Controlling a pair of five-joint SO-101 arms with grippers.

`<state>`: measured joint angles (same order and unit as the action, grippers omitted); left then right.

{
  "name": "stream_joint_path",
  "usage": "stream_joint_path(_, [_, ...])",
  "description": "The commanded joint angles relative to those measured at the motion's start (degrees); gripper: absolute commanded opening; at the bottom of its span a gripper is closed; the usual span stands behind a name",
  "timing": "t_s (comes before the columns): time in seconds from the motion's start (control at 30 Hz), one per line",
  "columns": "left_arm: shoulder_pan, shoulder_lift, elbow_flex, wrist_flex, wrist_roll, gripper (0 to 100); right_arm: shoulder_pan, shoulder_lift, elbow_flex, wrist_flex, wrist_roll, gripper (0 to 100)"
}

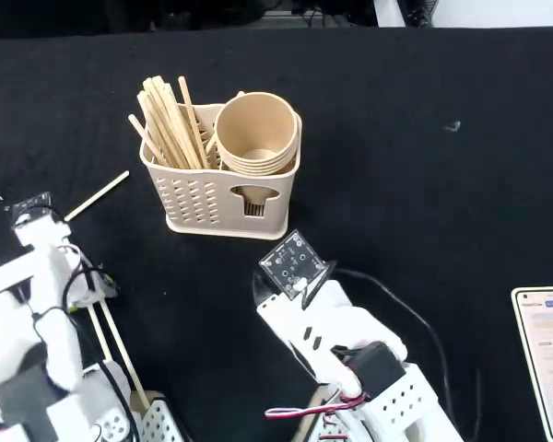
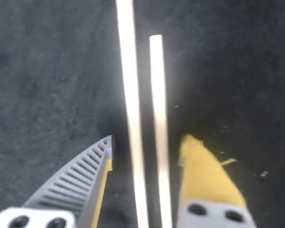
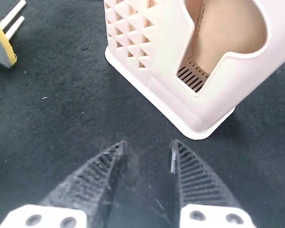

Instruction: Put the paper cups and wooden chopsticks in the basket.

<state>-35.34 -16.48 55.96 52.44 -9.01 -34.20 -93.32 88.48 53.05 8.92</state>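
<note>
A cream basket (image 1: 223,198) stands mid-table, holding several wooden chopsticks (image 1: 170,120) and a stack of paper cups (image 1: 256,132). One loose chopstick (image 1: 97,195) lies on the cloth to its left. Two more chopsticks (image 1: 115,345) lie side by side at the front left. My left gripper (image 2: 147,152) is open and straddles this pair (image 2: 145,118), with a small gap on each side. My right gripper (image 3: 146,153) is open a little with nothing between its fingers, low over the cloth just in front of the basket (image 3: 180,71). The cups show through the basket's handle hole.
Black cloth covers the table (image 1: 424,138). A phone (image 1: 546,354) lies at the right edge. The left arm's yellow fingertip (image 3: 1,47) and the chopstick pair (image 3: 14,14) lie off to the side of my right gripper. Cables trail behind the right arm.
</note>
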Motion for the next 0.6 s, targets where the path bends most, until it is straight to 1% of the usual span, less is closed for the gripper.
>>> stream_joint_path(0.0, [-0.48,4.04,-3.91,1.23,-0.7,8,-0.88,-0.92,-0.22,0.18,0.53,14.9])
stream_joint_path(0.07, [-0.4,4.04,-3.91,1.23,-0.26,2,-0.88,-0.92,-0.22,0.18,0.53,14.9])
stream_joint_path(0.23, [-0.48,3.87,-4.62,1.41,-0.18,3,-0.88,-0.92,-0.22,0.18,0.53,14.9])
stream_joint_path(0.33, [-0.4,1.58,-6.81,2.46,2.55,3,-0.97,-0.92,-0.22,0.18,0.53,14.9])
stream_joint_path(0.4, [-0.31,-2.11,-9.8,5.36,5.45,3,-0.97,-0.92,-0.22,0.18,0.53,14.9])
stream_joint_path(0.5, [-0.04,-10.2,-15.96,12.04,10.46,3,-0.97,-0.92,-0.22,0.18,0.53,14.9])
stream_joint_path(0.57, [1.27,-16.7,-20.62,17.32,11.6,3,-0.97,-0.92,-0.22,0.18,0.53,14.9])
